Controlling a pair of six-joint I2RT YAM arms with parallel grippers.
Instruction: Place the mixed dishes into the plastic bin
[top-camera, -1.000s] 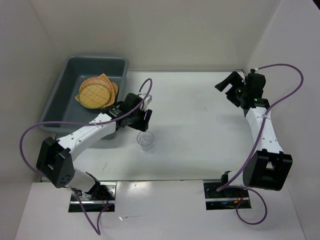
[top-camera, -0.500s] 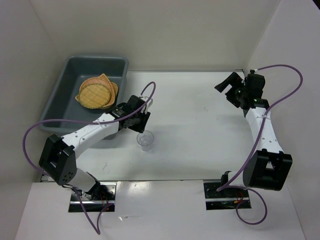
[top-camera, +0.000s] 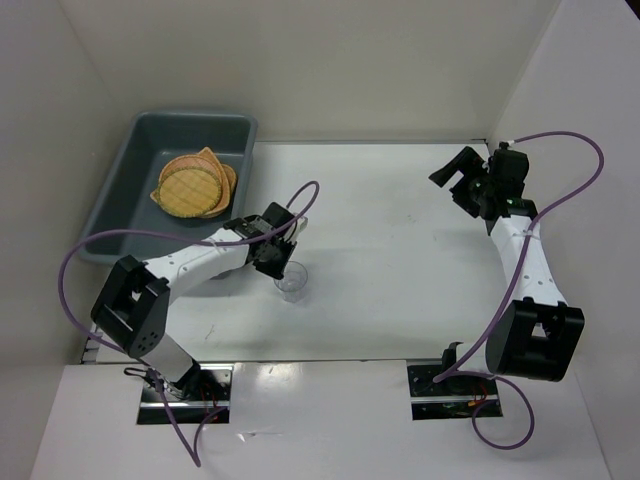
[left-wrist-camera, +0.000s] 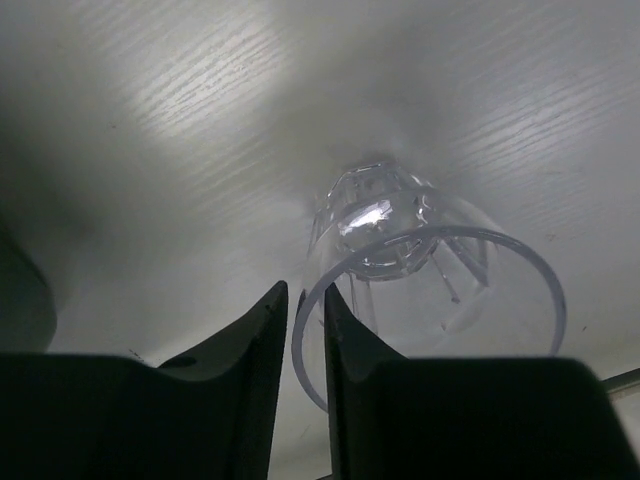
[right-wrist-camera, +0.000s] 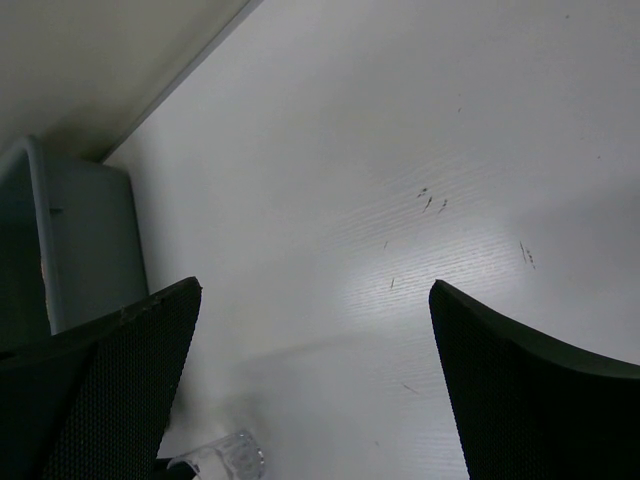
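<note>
The small clear plastic cup (top-camera: 291, 284) stands upright on the white table, left of centre. My left gripper (top-camera: 283, 263) is down at its rim. In the left wrist view the fingers (left-wrist-camera: 262, 340) are closing on the wall of the cup (left-wrist-camera: 420, 260), one inside the rim and one outside, and the gripper (left-wrist-camera: 305, 292) is not yet shut on it. Several orange woven trays (top-camera: 192, 185) lie stacked in the grey plastic bin (top-camera: 190, 117) at the far left. My right gripper (top-camera: 462, 180) is open and empty at the far right, its jaws wide apart in the right wrist view (right-wrist-camera: 315, 285).
The bin's near wall sits just behind my left arm. The right wrist view shows the bin's end (right-wrist-camera: 80, 240) and the cup (right-wrist-camera: 215, 460) far off. White walls close in the table at the back and both sides.
My left gripper has swung from beside the bin toward the near side, come down onto the cup's rim and begun to close on its wall. The right arm has not moved.
</note>
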